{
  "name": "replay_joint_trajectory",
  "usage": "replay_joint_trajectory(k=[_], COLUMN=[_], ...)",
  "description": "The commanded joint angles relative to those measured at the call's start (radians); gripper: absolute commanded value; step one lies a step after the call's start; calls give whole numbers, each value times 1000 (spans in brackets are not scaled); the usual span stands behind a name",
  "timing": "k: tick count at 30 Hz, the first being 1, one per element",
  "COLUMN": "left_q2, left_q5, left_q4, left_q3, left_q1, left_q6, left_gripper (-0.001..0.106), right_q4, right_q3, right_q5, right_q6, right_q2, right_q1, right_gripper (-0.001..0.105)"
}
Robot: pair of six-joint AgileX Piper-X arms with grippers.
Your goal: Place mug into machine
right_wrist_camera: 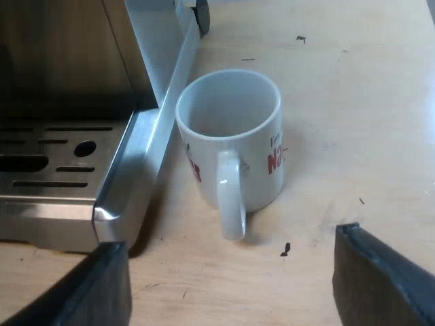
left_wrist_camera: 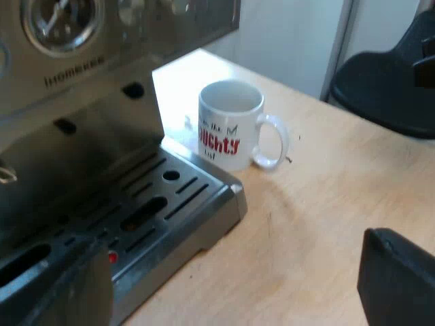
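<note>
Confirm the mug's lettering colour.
Mostly red, some black, on the white mug; clearest in the left wrist view.

Mug (left_wrist_camera: pixel 231 125) lettering (left_wrist_camera: pixel 219 142) half hidden round its curve; espresso machine (left_wrist_camera: pixel 88 170) gauge (left_wrist_camera: pixel 61 24) partly beyond the edge.

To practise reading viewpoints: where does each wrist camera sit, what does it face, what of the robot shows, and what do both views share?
Left wrist view: on the left arm, facing the front of the espresso machine; open left pincer shows.
Right wrist view: on the right arm, looking down into the mug; open right pincer shows.
Shared: mug upright on the table beside the drip tray.
</note>
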Motion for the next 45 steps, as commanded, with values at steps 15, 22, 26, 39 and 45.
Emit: replay_joint_trajectory(k=[15,22,26,39,45], left_q2=[109,109,109,109,109], left_q5=[-10,-10,-8,6,6], left_q4=[-23,-57,-64,-64,-64], left_q3=[-8,-8,-8,-8,-8], left_q1=[-5,-5,-5,-5,-5], left_q6=[29,29,29,29,29], left_gripper=[75,75,75,75,75], right_q4=[-334,-516,-623,-926,-1032], right_q3=[162,183,183,183,183], right_q5=[-37,200,464,511,527], right_q6=[-15,-15,81,212,204], right_q2=[156,305,419,726,825], right_q1=[16,240,368,393,393], right_gripper=[64,64,64,64,64])
